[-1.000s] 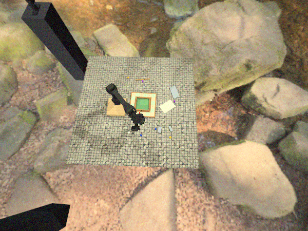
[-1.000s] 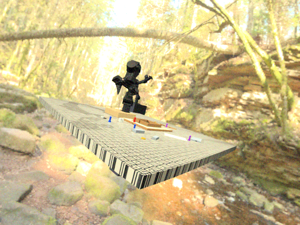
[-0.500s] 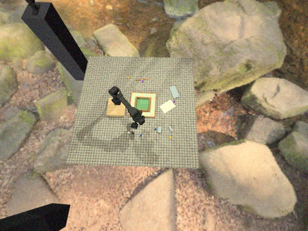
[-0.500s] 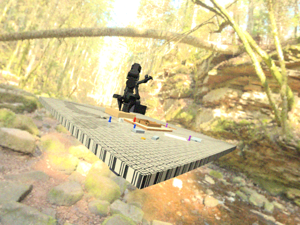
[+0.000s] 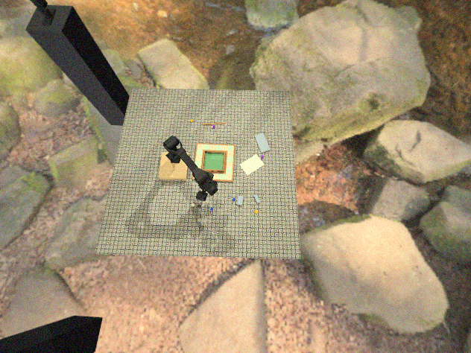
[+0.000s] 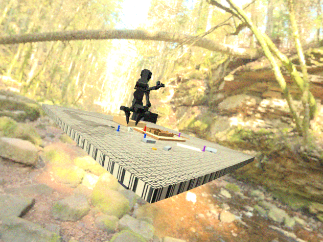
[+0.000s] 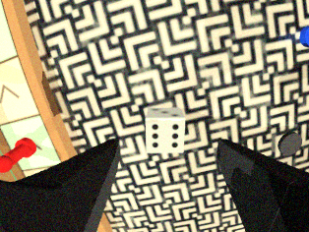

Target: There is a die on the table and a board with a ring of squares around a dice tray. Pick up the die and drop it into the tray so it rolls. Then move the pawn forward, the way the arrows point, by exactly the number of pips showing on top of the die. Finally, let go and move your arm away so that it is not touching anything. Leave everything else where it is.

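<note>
No printed words, brands or digits readable in any view. Only countable marks: the die, wrist view, shows six black pips in two rows of three on the top face, facing the camera; its visible side face is pale, too washed out to count. In the top and exterior views the die is too small to read. The board at the left edge of the wrist view carries thin dark line marks on pale squares, poss. part of an arrow, direction can't be made out. Table has a repeating black-and-white angular pattern, not lettering.
</note>
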You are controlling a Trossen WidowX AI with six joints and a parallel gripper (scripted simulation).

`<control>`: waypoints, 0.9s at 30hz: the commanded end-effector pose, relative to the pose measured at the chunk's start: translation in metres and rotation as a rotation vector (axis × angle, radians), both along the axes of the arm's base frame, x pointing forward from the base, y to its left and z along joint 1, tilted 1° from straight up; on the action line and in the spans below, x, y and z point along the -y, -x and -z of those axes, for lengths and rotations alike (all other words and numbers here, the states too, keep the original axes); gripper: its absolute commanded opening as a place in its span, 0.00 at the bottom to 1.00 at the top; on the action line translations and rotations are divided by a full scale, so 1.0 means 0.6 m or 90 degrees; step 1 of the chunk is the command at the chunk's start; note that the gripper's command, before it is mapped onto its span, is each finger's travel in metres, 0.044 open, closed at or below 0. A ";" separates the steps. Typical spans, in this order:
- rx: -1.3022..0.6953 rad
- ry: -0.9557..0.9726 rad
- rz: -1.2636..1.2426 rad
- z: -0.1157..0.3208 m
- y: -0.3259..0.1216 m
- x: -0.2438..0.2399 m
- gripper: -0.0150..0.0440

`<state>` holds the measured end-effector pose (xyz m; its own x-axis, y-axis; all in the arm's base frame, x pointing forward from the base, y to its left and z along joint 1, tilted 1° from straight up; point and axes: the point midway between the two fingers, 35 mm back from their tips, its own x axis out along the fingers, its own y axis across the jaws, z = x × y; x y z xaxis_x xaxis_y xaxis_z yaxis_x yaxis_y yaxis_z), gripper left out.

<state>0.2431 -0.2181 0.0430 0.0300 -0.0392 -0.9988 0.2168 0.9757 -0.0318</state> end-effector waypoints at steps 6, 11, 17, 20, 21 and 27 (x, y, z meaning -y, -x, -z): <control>-0.002 -0.005 -0.003 0.027 0.001 -0.001 0.72; -0.003 -0.005 -0.003 0.040 0.000 -0.001 0.72; -0.003 -0.005 -0.003 0.054 0.000 -0.001 0.72; -0.003 -0.005 -0.003 0.055 0.000 -0.001 0.63; -0.003 -0.005 -0.003 0.055 0.000 -0.001 0.59; -0.003 -0.005 -0.003 0.055 0.000 -0.001 0.42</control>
<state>0.2427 -0.2180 0.0110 0.0239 -0.0338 -0.9991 0.2167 0.9759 -0.0278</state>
